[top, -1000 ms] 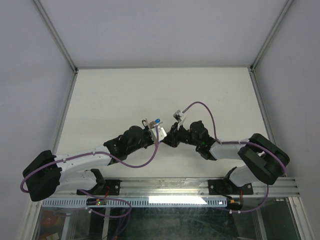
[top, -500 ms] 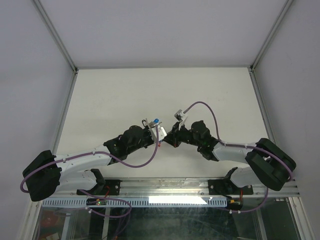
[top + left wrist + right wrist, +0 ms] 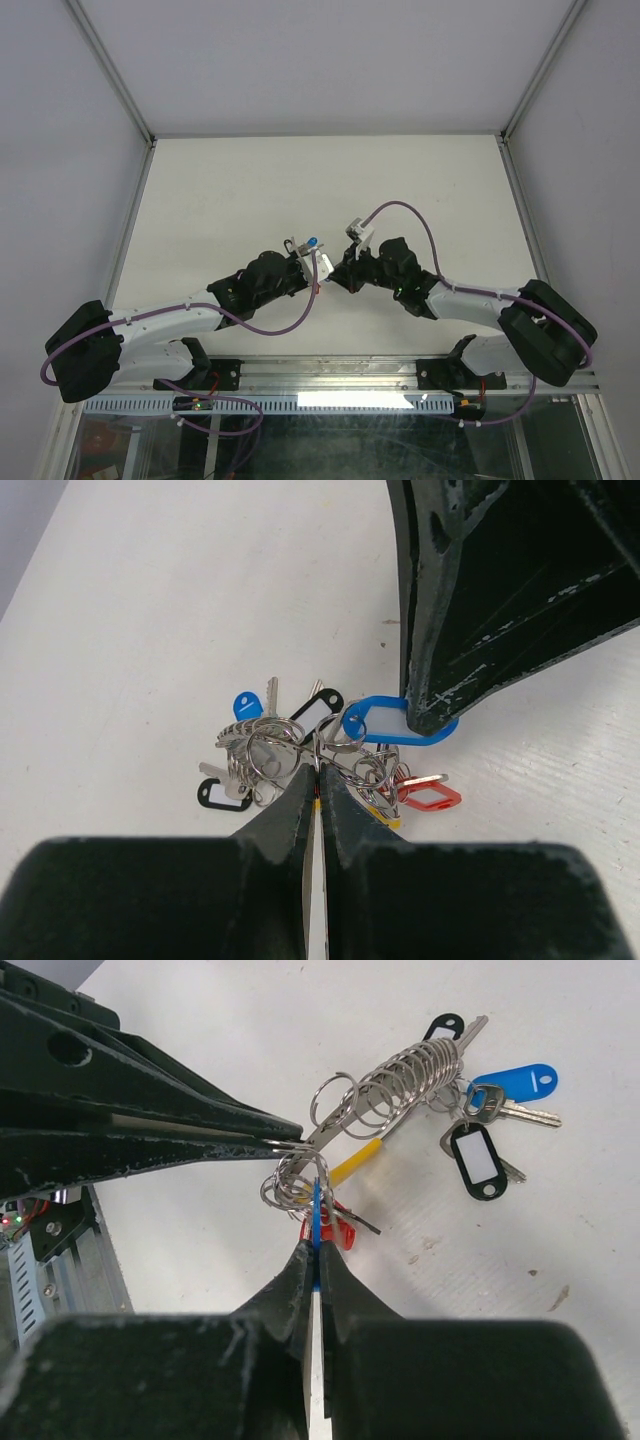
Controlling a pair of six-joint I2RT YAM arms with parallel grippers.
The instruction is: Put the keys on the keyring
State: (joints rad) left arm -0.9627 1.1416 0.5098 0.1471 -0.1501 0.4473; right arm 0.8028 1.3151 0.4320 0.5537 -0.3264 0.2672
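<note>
The left fingers (image 3: 314,780) are seen pressed fully together, with a wire loop of the keyring (image 3: 405,1075) pinched at their tips. The right fingers (image 3: 316,1255) are likewise closed tight, and a blue tag (image 3: 385,722) is clamped between them, seen edge-on in the right wrist view. The two sets of fingers are brought tip to tip near the middle of the table (image 3: 250,190), the left from the left and the right from the right.

The keys (image 3: 270,745) are gathered in one bunch with the keyring, just on the far side of the fingertips. A second blue tag (image 3: 520,1082) and a black tag (image 3: 475,1160) are spread to the right in the right wrist view. A further black tag (image 3: 445,1028) is seen at the far end of the coil. A red tag (image 3: 425,795) and a yellow tag (image 3: 350,1165) are found close to the clamped one. Whether the bunch is lifted off the table cannot be told.

Against the picture from a second ago, the right fingers, then partly apart, are now closed. The right arm's elbow is shifted to the right and nearer, and its wrist is about where it was. The left arm and the bunch are found unchanged in place
</note>
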